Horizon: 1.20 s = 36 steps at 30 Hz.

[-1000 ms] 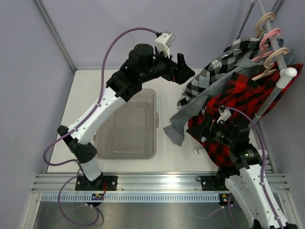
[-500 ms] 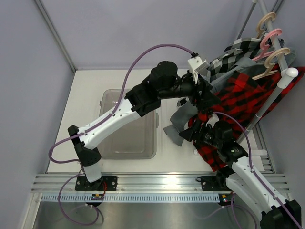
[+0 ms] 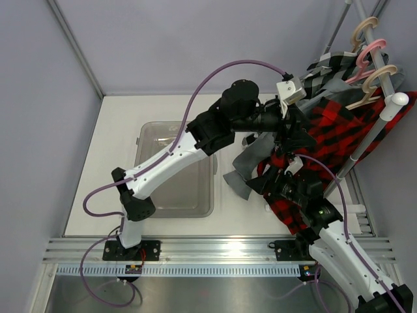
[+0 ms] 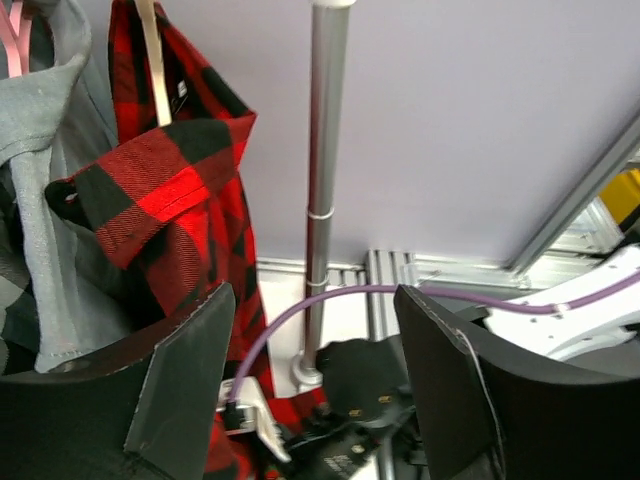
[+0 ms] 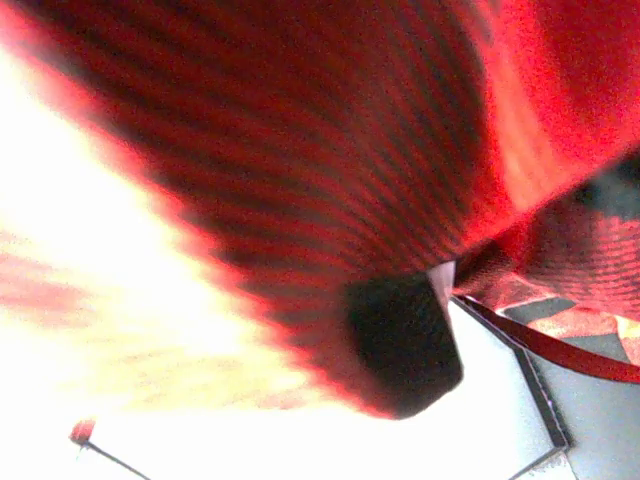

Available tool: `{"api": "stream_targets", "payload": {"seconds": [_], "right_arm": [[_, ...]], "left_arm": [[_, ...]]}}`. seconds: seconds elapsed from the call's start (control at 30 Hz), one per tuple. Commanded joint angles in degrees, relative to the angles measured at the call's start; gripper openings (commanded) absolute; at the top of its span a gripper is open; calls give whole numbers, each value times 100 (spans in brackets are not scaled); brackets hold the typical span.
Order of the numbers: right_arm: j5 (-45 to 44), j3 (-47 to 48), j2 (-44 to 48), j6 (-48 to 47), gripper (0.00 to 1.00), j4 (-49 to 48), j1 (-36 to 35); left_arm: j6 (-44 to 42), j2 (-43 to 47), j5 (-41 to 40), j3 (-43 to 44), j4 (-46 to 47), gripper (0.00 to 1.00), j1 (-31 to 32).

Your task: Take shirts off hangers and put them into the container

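Three shirts hang from hangers on the rack at the right: a black-and-white checked shirt (image 3: 324,68), a grey shirt (image 3: 242,171) and a red plaid shirt (image 3: 342,130). Two tan hangers (image 3: 365,27) (image 3: 376,79) and a pink hanger (image 3: 370,53) hook over the pole. My left gripper (image 3: 290,134) is in front of the plaid shirt. In the left wrist view it (image 4: 315,300) is open with nothing between its fingers (image 4: 185,370), and the plaid shirt (image 4: 165,185) and grey shirt (image 4: 45,200) hang to the left. My right gripper (image 3: 271,184) is under the plaid hem. Red cloth (image 5: 300,150) covers its view and one finger (image 5: 405,345) shows. The container (image 3: 146,195) stands at the left.
The grey rack pole (image 3: 371,134) with a white ball end (image 3: 397,99) slants down at the right; in the left wrist view the pole (image 4: 325,150) stands straight ahead. Grey walls close in the back and sides. Purple cables loop off both arms.
My left arm has swung right in front of the hanging shirts, and its jaws have narrowed a little. The right arm has pushed slightly further under the plaid shirt.
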State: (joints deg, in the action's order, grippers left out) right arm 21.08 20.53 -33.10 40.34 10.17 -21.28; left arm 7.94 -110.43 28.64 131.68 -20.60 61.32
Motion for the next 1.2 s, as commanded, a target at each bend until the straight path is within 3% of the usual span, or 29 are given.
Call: {"api": "stream_targets", "payload": {"seconds": [0.0,0.47,0.73,1.17], "right_arm": [[-60,152,251,-87,99,98,-52],[107,-6,401,-114,99,99,-52],[186,-14,305,-131,99,11,-52],[274,-93,208,-123,98,-164,-52]], "left_arm": [[-337,-242,-51,420,-129,71,-23],[-416,-690,-192,482,381,75,-243],[-522,12,-236,-230,830,77,-243],[-663,84,-342,-301,830,83,-243]]}}
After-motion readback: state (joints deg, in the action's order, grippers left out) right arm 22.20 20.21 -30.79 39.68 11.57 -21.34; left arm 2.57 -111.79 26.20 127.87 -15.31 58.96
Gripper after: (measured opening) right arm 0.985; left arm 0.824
